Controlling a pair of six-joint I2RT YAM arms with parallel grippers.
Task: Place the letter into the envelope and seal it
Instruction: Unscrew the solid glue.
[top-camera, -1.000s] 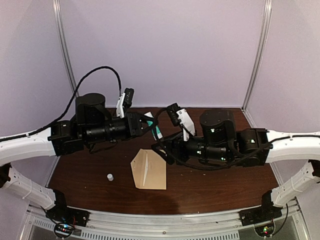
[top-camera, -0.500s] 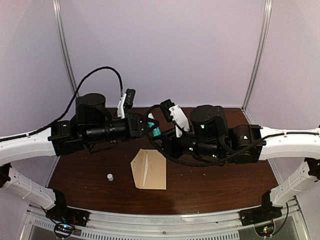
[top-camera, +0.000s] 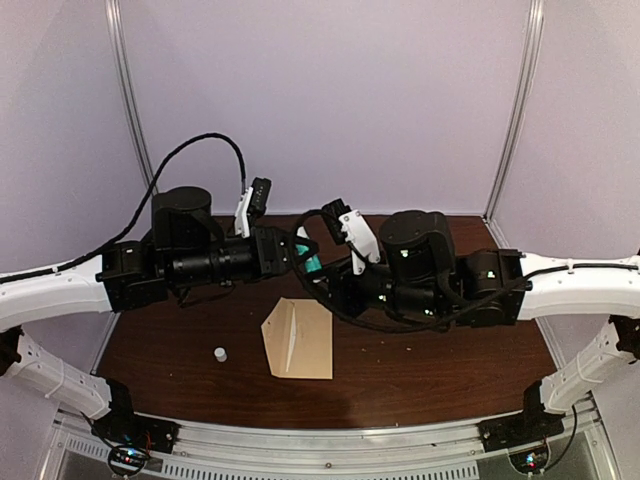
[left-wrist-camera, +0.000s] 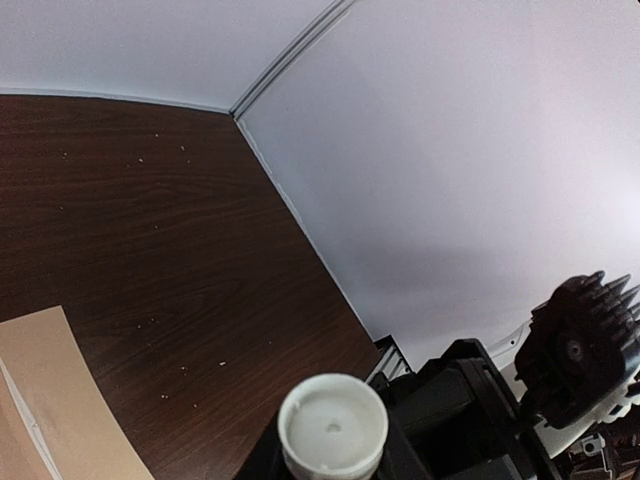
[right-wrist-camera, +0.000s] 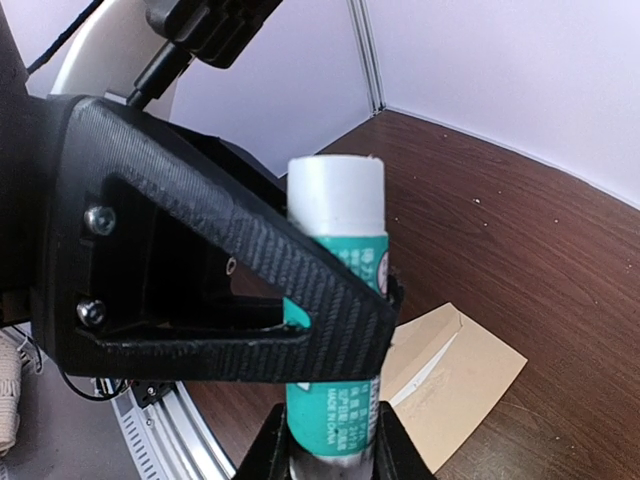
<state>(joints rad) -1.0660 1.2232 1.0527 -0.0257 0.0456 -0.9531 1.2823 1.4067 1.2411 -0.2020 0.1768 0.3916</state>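
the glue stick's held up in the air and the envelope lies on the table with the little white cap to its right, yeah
No: the top view shows the white cap left of the envelope. The glue stick is indeed held up.

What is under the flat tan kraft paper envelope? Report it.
The dark brown wooden table shows all around the tan kraft envelope. Anything directly beneath or inside it is covered.
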